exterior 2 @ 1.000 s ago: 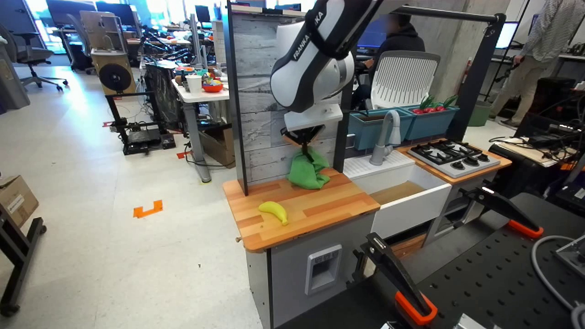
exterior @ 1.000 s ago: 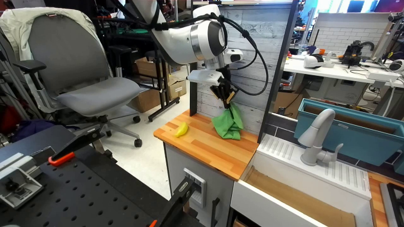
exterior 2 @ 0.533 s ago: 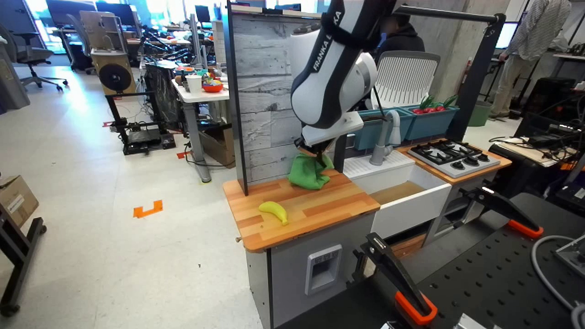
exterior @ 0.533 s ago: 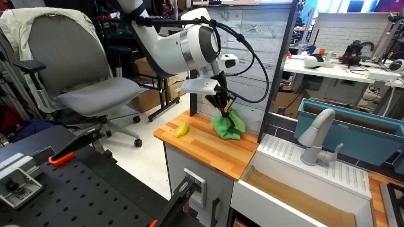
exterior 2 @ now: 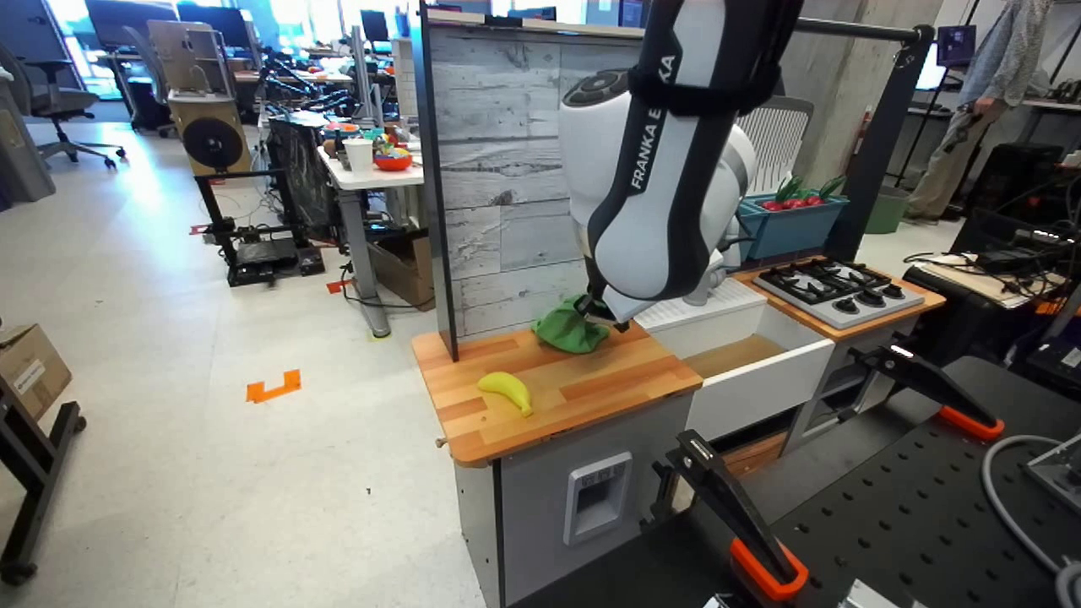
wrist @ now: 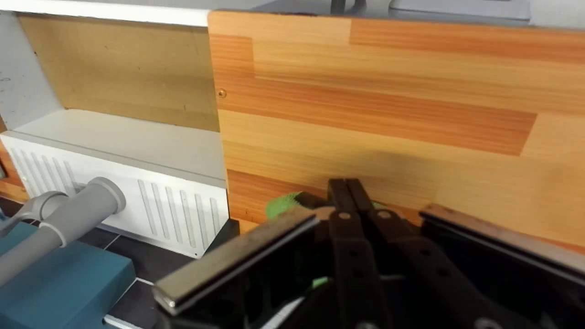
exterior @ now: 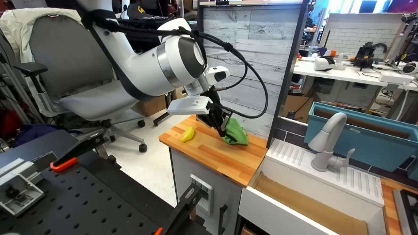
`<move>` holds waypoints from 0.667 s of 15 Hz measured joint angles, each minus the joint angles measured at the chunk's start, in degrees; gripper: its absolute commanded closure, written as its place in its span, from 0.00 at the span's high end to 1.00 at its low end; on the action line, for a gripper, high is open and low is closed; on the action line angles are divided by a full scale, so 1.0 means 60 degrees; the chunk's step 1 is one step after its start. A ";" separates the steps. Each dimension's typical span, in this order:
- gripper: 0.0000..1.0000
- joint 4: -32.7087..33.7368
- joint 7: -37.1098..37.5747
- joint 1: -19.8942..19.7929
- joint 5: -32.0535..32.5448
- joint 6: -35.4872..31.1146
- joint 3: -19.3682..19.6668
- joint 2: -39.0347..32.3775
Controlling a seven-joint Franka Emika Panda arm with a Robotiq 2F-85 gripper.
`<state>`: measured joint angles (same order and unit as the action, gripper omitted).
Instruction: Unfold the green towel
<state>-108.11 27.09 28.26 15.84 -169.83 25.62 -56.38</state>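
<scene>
The green towel point(exterior: 236, 133) is a crumpled heap on the wooden counter point(exterior: 209, 156), near the grey plank panel. It also shows in an exterior view point(exterior 2: 566, 328), partly behind my gripper. My gripper point(exterior: 223, 133) is tilted and low over the counter, right in front of the towel. In the wrist view the two black fingers point(wrist: 346, 185) are together at the tips, with no cloth visible between them. Small bits of the towel point(wrist: 281, 204) show behind the fingers there; the rest is hidden by the gripper.
A yellow banana point(exterior: 187, 134) lies on the counter's left part, also seen in an exterior view point(exterior 2: 507, 391). The plank panel point(exterior 2: 502, 177) stands behind the counter. The white sink point(exterior: 294, 195) with a grey faucet point(exterior: 328, 143) adjoins the counter, with a teal planter point(exterior: 362, 135) behind.
My gripper has come down and away from the panel, tilting more. The towel's raised top has dropped and the heap sits lower. The banana has not moved.
</scene>
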 measured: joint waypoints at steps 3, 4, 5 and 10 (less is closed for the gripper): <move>0.00 -0.0620 -0.0152 0.0848 -0.0003 -0.0077 0.0479 0.0106; 0.00 -0.0751 -0.0226 0.1070 -0.0003 -0.0076 0.0576 0.0125; 0.00 -0.0858 -0.0352 0.1266 -0.0003 -0.0058 0.0638 0.0139; 0.00 -0.1038 -0.1345 0.1599 -0.0004 0.0013 0.0575 0.0164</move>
<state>-114.34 19.02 37.85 15.82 -169.76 29.07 -55.40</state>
